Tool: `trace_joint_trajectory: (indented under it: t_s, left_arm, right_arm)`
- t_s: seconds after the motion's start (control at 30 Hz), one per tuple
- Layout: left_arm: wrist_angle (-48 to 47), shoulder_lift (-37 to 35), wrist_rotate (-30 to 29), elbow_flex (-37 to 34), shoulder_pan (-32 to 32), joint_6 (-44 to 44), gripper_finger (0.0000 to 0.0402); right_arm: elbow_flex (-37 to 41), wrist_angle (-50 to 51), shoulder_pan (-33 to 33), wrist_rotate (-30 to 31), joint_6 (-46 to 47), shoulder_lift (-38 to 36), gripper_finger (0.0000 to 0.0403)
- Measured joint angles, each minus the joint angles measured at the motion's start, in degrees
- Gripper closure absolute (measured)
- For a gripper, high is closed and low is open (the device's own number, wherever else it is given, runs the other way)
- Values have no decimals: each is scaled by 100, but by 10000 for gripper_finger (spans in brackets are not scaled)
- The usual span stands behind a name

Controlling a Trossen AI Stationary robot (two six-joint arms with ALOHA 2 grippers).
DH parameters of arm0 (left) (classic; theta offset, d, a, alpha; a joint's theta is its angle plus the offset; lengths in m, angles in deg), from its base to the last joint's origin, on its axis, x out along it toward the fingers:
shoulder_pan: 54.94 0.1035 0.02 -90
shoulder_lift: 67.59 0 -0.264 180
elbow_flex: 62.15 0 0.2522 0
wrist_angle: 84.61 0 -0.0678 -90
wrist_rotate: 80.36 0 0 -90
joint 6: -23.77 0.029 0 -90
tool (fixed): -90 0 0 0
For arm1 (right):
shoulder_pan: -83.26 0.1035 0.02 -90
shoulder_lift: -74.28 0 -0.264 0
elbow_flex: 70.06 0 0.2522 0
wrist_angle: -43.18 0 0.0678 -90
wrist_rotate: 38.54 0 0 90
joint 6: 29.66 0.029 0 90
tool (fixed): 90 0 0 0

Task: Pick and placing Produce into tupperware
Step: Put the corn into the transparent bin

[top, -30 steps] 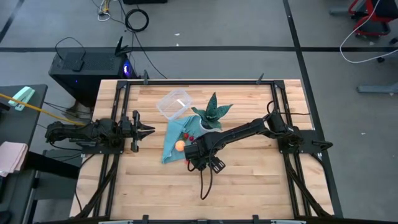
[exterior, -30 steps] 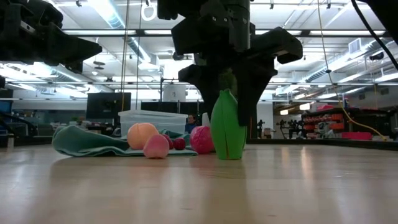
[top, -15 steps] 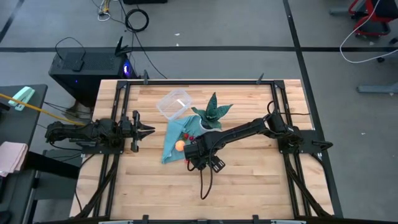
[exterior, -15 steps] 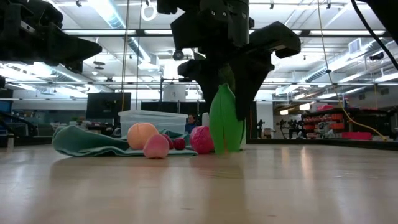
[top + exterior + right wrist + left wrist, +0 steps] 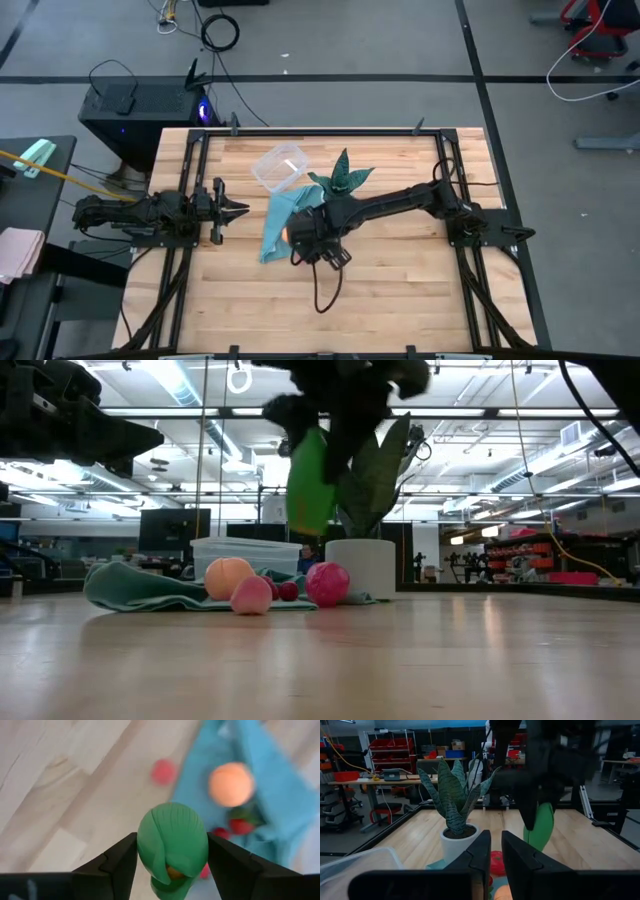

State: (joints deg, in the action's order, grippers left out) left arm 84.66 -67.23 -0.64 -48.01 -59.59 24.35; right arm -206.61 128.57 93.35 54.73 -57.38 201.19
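The right pincer [image 5: 172,851] holds a green toy vegetable [image 5: 172,845] between its two fingers, with the jaws standing wide around the round body, and it hangs in the air above the counter [image 5: 400,290]. In the low view the green piece [image 5: 308,480] is clearly lifted, well above the other produce. Below the pincer, and a little to one side, lie the orange round fruit [image 5: 231,784], a small pinkish-red piece [image 5: 164,771] on the bare wood, and some red pieces [image 5: 240,825] on the teal cloth [image 5: 280,795]. The clear tupperware [image 5: 279,166] stands beyond the cloth, away from the pincer, near the potted plant [image 5: 340,182]. The left pincer [image 5: 492,855] waits at the left edge of the counter with its fingers nearly together and nothing between them. I judge the green toy to be light and hollow, with a smooth, a little slippery plastic skin, and stiff enough that it does not dent under the fingers. The hold is across the widest part of the body, which seems good, because the narrow end would slide out easily. The carry to the container is not yet done, and the plant leaves stand close to the way.
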Motion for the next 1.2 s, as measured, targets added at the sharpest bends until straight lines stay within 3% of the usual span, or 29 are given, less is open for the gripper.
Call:
trace_joint_trajectory:
  t_s: [0.3, 0.87, 1.2]
  left_arm:
    - [0, 0, 0, 0, 0, 0, 342]
    - [-24, 0, 1, 0, 0, 4, 342]
    - [-27, 1, 0, 0, 2, 9, 350]
  right_arm:
    - [-1209, 77, -397, 28, -143, 0, 177]
    - [-1221, -1230, -1256, 114, -387, -361, 178]
    - [-1221, -2030, -2159, -130, -110, -350, 177]
